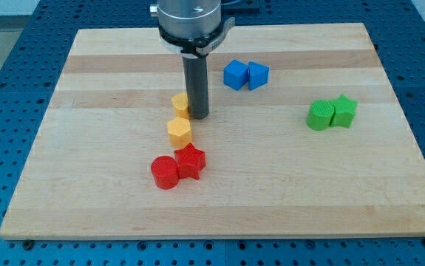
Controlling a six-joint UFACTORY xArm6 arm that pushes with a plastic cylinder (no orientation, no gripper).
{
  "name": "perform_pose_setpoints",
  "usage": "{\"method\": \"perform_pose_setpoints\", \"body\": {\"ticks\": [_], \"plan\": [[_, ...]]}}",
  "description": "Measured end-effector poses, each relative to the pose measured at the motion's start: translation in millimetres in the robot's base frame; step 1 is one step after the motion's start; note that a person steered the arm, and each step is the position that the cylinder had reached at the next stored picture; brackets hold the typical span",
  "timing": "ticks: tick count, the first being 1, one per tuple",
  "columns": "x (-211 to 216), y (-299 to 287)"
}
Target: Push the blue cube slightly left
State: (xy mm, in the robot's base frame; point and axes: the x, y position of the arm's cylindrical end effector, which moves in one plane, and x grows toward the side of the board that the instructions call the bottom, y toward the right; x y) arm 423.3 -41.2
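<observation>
- Sitting in the upper middle of the wooden board (86,185), your blue cube (235,74) touches a second blue block (258,74) on its right side; that neighbour looks wedge-like, though you cannot tell its shape for sure.
- Look to the view's left and a little below the blue pair and you find my tip (199,116), planted on the board well apart from the cube, with bare wood between them.
- You have no claw to judge: the arm ends in a plain dark rod, so nothing is spread, pressed together or pinching.
- Just left of my tip you see a yellow block (179,103), partly hidden behind the rod; whether they touch you cannot tell.
- Below that lies a yellow hexagonal block (179,131).
- Further toward the view's bottom, a red star-shaped block (191,160) and a red cylinder (164,172) touch each other.
- Off at the view's right, a green cylinder-like block (318,116) and a green star-shaped block (343,111) sit side by side, touching.
</observation>
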Motion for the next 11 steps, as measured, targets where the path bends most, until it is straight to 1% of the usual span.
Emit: {"method": "perform_pose_setpoints", "body": {"ticks": [2,3,4,5,9,11], "plan": [[0,-3],[-3,32],[-21,62],[-33,80],[-99,94],[-102,58]]}}
